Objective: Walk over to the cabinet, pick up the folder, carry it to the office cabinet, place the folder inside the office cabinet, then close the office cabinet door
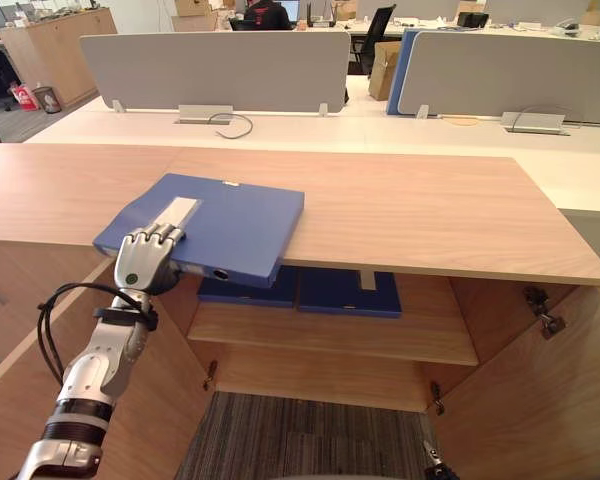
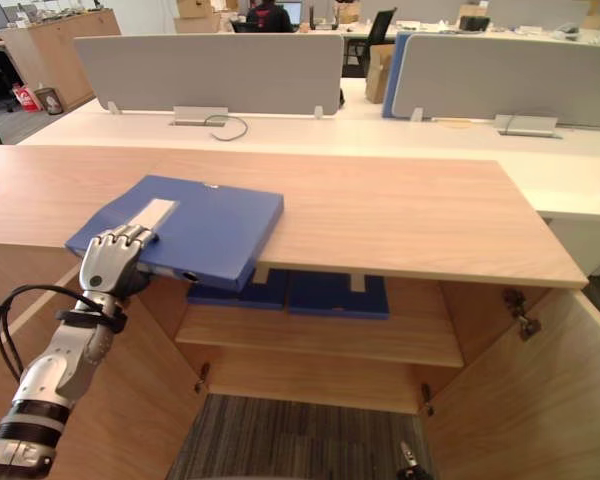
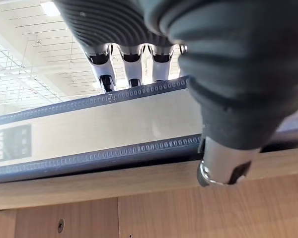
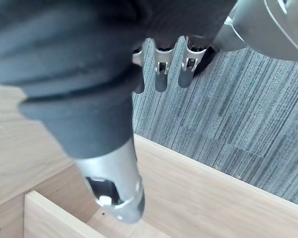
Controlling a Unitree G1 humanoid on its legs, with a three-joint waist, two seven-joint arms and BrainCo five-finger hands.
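A blue folder lies flat on the wooden cabinet top, its near corner hanging over the front edge. My left hand is shut on the folder's near spine edge. In the left wrist view its fingers curl over the top of the white-labelled spine and the thumb sits under it. My right hand hangs low beside the cabinet over grey carpet, open, with nothing in it.
Below the top, the cabinet stands with both doors swung out. Two more blue folders lie on its inner shelf. Beyond the cabinet are white desks with grey dividers.
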